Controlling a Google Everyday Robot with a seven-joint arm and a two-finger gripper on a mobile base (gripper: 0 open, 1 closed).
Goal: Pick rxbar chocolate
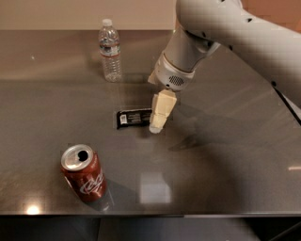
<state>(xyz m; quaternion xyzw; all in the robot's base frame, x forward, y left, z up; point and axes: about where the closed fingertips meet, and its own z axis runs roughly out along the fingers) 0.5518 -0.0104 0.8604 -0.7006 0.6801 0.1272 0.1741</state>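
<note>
We see a glossy dark surface, a shiny metal can, and a matt cream gripper at the rxbar chocolate.

Soda can, water bottle, table

We see a dark glossy tabletop filling the view, beige wall behind it, soft light glare near its front edge, gripper above the table's middle
</note>
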